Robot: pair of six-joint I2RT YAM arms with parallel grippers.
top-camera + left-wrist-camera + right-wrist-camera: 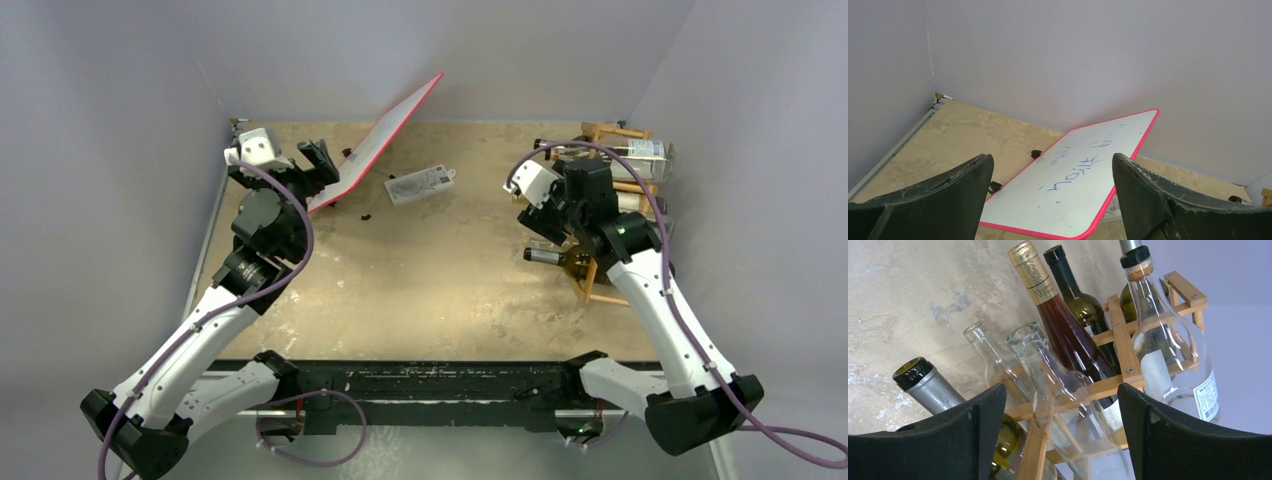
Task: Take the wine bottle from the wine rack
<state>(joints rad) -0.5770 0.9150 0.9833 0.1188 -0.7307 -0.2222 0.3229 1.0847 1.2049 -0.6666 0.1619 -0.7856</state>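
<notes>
Top external view: wine rack (600, 129) stands at the far right of the table (440, 290), near the right wall, mostly covered by the right arm. The light wooden bars, a labelled clear bottle (640, 150) lying across the top and a foil-capped neck (545, 256) pointing left show. The right gripper (548, 222) sits over the rack's left side; its jaw gap is not readable here. The right wrist view gives what the top view hides: square cells of thin pale wood joined with small metal fasteners, necks sticking out toward the camera. Contents are a clear empty bottle (1043, 370) with open mouth, a second clear neck (983, 345) beside it, an amber bottle (1058, 320) with gold foil and a dark green bottle (1078, 295) with black cap. Jaws stand wide, one either side of the clear empty bottle, with a gap on each side and no contact visible. Left gripper (318, 160) is at the far left, just beside a tilted red-edged whiteboard (385, 135). A small flat packet (420, 185) lies nearby. The left wrist view alone shows blue scribbles on the board face and the jaws apart, gripping nothing.
</notes>
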